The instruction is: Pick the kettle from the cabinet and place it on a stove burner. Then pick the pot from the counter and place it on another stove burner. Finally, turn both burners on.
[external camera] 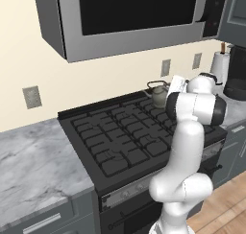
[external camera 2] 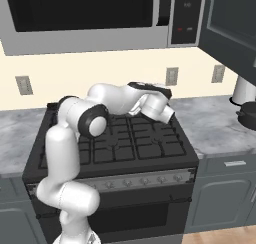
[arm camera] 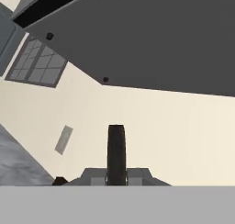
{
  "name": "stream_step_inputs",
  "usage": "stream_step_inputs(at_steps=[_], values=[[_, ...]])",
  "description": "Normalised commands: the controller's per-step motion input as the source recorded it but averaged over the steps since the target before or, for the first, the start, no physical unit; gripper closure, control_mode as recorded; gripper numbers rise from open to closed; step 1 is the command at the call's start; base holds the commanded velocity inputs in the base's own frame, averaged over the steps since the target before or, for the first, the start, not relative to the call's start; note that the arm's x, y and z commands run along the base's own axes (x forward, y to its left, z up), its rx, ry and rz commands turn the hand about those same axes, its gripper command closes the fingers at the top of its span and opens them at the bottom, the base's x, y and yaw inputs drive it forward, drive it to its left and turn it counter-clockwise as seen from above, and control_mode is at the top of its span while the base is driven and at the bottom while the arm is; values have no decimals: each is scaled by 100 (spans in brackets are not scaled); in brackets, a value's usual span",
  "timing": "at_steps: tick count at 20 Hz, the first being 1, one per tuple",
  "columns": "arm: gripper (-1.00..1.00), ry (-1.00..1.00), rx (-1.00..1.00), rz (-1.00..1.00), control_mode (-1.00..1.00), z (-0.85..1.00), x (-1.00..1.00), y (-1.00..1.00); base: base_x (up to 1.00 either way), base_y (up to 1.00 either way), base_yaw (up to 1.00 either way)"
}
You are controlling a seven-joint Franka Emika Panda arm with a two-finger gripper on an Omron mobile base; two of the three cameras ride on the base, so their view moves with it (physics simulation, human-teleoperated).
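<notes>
Left base view shows the kettle (external camera: pixel 159 95) held over the stove burners (external camera: pixel 126 134); hand (arm camera: pixel 116 182) closed on its handle.

A home kitchen is shown, rendered rather than photographed. A black gas cooktop (external camera: pixel 129 137) with cast-iron grates and a row of front knobs (external camera 2: pixel 145 180) is set between veined marble counters (external camera: pixel 33 156) over dark grey drawers, with a silver-framed microwave (external camera: pixel 129 17) mounted above it at 12 o'clock. A small kettle (external camera: pixel 158 94) is held over a rear burner, wall outlets (external camera 2: pixel 172 76) are fitted in the cream backsplash, and wood flooring (external camera: pixel 226 209) is visible at 4 o'clock.
</notes>
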Motion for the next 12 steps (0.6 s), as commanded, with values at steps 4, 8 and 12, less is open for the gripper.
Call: stream_step_inputs(at_steps=[4, 8, 12], values=[[100, -1, 0, 2, -100, -11, 18, -3, 0, 0, 0], [100, -1, 0, 2, -100, -10, 19, -1, 0, 0, 0], [100, 0, 0, 1, -100, -8, 22, -1, 0, 0, 0]])
